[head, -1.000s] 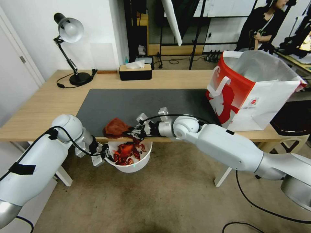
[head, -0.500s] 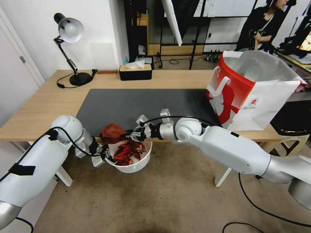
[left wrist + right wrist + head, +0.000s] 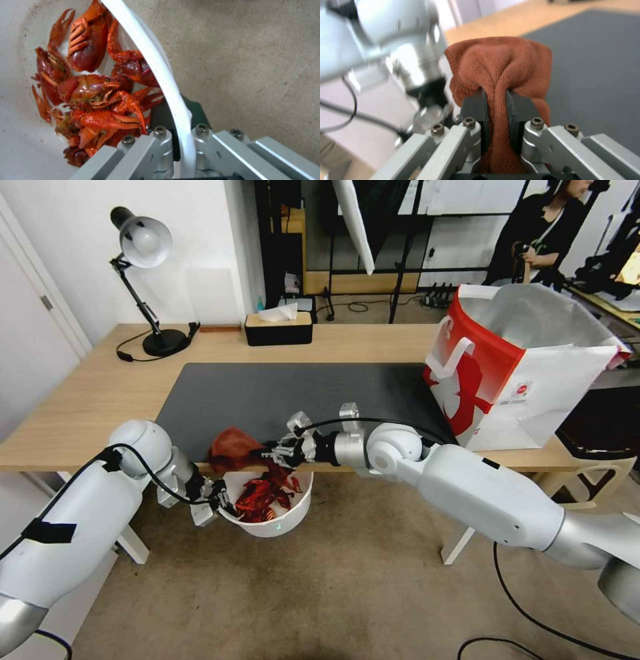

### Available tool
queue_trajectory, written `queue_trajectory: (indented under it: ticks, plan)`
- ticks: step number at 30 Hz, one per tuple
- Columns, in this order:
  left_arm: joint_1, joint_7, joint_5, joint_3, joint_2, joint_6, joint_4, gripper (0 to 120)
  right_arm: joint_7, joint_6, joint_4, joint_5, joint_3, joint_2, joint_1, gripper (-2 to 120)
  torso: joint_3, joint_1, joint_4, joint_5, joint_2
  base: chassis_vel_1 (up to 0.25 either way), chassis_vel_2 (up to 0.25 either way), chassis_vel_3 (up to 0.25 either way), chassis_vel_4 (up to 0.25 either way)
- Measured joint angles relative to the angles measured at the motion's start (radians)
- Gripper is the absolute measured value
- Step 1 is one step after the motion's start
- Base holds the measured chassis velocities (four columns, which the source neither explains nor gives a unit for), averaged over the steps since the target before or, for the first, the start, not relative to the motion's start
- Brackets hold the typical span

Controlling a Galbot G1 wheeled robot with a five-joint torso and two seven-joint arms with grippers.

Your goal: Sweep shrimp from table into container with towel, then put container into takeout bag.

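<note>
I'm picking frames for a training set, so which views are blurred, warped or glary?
Head view: sharp, but the table edge bows with wide-angle distortion. Left wrist view: shrimp and container rim clear, highlights on the shells. Right wrist view: towel in the right gripper crisp; the left arm behind is smeared by blur.

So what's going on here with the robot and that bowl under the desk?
The left gripper is clamped on the rim of the white container, holding it just below the near edge of the table. The shrimp are piled inside the container. The right gripper pinches the bunched rust-brown towel at the table edge, above the container. The takeout bag stands open on the table's right end.
</note>
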Motion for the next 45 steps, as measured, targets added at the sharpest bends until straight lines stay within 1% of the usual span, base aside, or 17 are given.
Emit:
queue_trajectory:
  ticks: [4,7,8,9,12,15,16,19,20,23,24,27,31,33,35,36,45]
  plan:
    - [0.012,0.000,0.000,-0.003,0.001,0.000,-0.011,0,0.017,0.012,0.025,0.026,0.066,-0.026,-0.014,10,0.000,0.000,-0.0001,0.0000,0.000,0.000,0.000,0.000,0.000]
    - [0.026,-0.001,-0.001,-0.003,0.000,0.000,-0.027,0,0.039,0.028,0.061,0.047,0.163,-0.084,-0.055,10,0.000,0.000,-0.0001,-0.0001,0.000,0.000,0.000,0.000,0.000]
    - [0.026,-0.001,-0.001,-0.003,0.000,0.000,-0.027,0,0.039,0.028,0.061,0.047,0.163,-0.084,-0.055,10,0.000,0.000,-0.0001,-0.0001,0.000,0.000,0.000,0.000,0.000]
    - [0.033,0.000,-0.001,-0.003,-0.002,0.000,-0.035,0,0.061,0.037,0.093,0.058,0.236,-0.118,-0.104,10,0.000,0.000,-0.0002,0.0001,0.000,0.000,0.000,0.000,0.000]
    - [0.035,0.000,-0.002,-0.001,-0.003,0.000,-0.039,0,0.085,0.049,0.119,0.065,0.289,-0.144,-0.152,10,0.000,0.000,-0.0003,0.0001,0.000,0.000,0.000,0.000,0.000]
    - [0.038,0.006,-0.002,0.008,-0.013,0.000,-0.048,0,0.133,0.063,0.192,0.072,0.412,-0.207,-0.275,10,0.000,0.000,-0.0001,0.0001,0.000,0.000,0.000,0.000,0.000]
    - [0.038,0.006,-0.002,0.008,-0.013,0.000,-0.048,0,0.133,0.063,0.192,0.072,0.412,-0.207,-0.275,10,0.000,0.000,-0.0001,0.0001,0.000,0.000,0.000,0.000,0.000]
    - [0.039,0.009,-0.003,0.019,-0.021,0.000,-0.054,0,0.174,0.072,0.258,0.062,0.519,-0.252,-0.382,10,0.000,0.000,-0.0005,0.0000,0.000,0.000,0.000,0.000,0.000]
    - [0.039,0.009,-0.003,0.019,-0.021,0.000,-0.054,0,0.174,0.072,0.258,0.062,0.519,-0.252,-0.382,10,0.000,0.000,-0.0005,0.0000,0.000,0.000,0.000,0.000,0.000]
    - [0.044,0.011,-0.003,0.025,-0.026,0.000,-0.065,0,0.215,0.082,0.312,0.043,0.633,-0.276,-0.501,10,0.000,0.000,0.0000,0.0003,0.000,0.000,0.000,0.000,0.000]
    - [0.044,0.011,-0.003,0.025,-0.026,0.000,-0.065,0,0.215,0.082,0.312,0.043,0.633,-0.276,-0.501,10,0.000,0.000,0.0000,0.0003,0.000,0.000,0.000,0.000,0.000]
    - [0.044,0.013,-0.004,0.028,-0.029,0.000,-0.071,0,0.244,0.089,0.337,0.024,0.719,-0.284,-0.598,10,0.000,0.000,-0.0003,0.0001,0.000,0.000,0.000,0.000,0.000]
    - [0.044,0.014,-0.004,0.029,-0.030,0.000,-0.074,0,0.264,0.094,0.349,0.015,0.761,-0.286,-0.645,10,0.000,0.000,0.0000,-0.0002,0.000,0.000,0.000,0.000,0.000]
    - [0.048,0.016,-0.004,0.029,-0.033,0.000,-0.081,0,0.300,0.105,0.362,-0.007,0.822,-0.284,-0.715,10,0.000,0.000,-0.0001,0.0002,0.000,0.000,0.000,0.000,0.000]
    - [0.051,0.016,-0.004,0.029,-0.035,0.000,-0.084,0,0.319,0.112,0.365,-0.019,0.846,-0.281,-0.742,10,0.000,0.000,-0.0002,-0.0004,0.000,0.000,0.000,0.000,0.000]
    - [0.053,0.017,-0.003,0.029,-0.037,0.000,-0.085,0,0.338,0.117,0.365,-0.029,0.867,-0.279,-0.763,10,0.000,0.000,-0.0003,0.0002,0.000,0.000,0.000,0.000,0.000]
    - [0.068,0.018,-0.001,0.029,-0.042,0.000,-0.091,0,0.400,0.127,0.360,-0.075,0.977,-0.265,-0.846,10,0.000,0.000,-0.0001,-0.0003,0.000,0.000,0.000,0.000,0.000]
